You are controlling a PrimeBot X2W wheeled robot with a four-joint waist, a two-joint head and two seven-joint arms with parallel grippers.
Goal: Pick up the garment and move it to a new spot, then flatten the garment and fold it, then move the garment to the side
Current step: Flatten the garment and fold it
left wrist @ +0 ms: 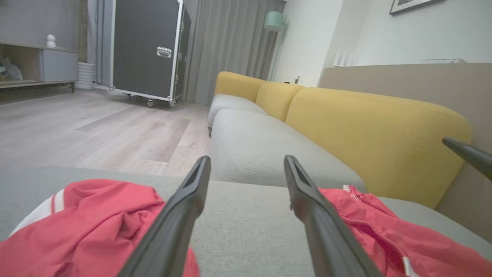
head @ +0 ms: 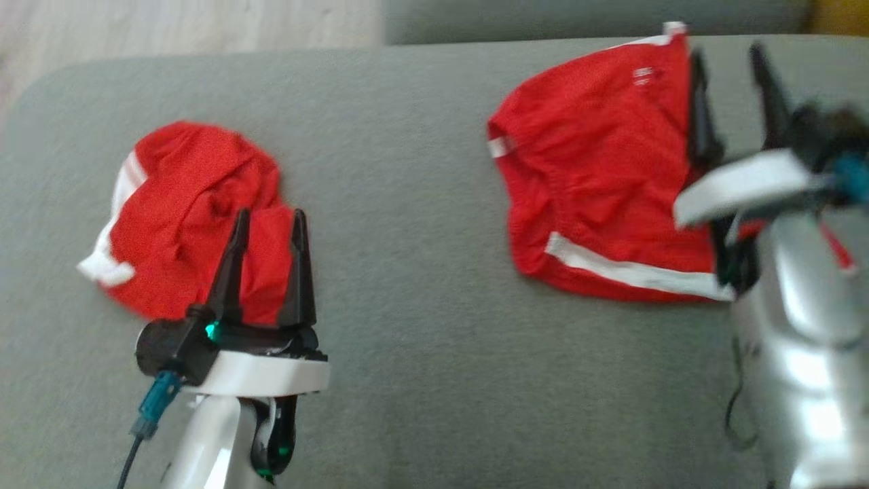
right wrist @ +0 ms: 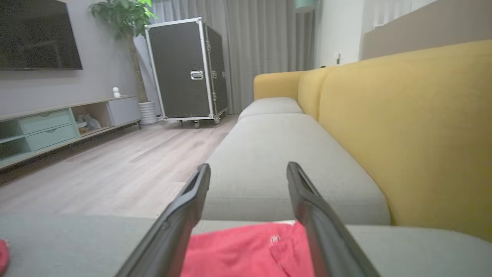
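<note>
Two red pieces on the grey cushion [head: 407, 204]: crumpled garment [head: 183, 204] on our left, spread garment [head: 590, 170] on our right. Left gripper [head: 270, 214] and right gripper [head: 726, 53] hover, jaws open and empty. We pinch a hem edge, not the bulk, and lift clear.

A home living room.
A yellow-backed sofa [right wrist: 403, 127] with grey seats stands on wood flooring [right wrist: 115, 173]. Across from the sofa are a wall television [right wrist: 36, 34], a low media shelf [right wrist: 57, 127] and a potted plant [right wrist: 123, 15]. Grey curtains [right wrist: 269, 46] hang beyond the sofa's far end.
</note>
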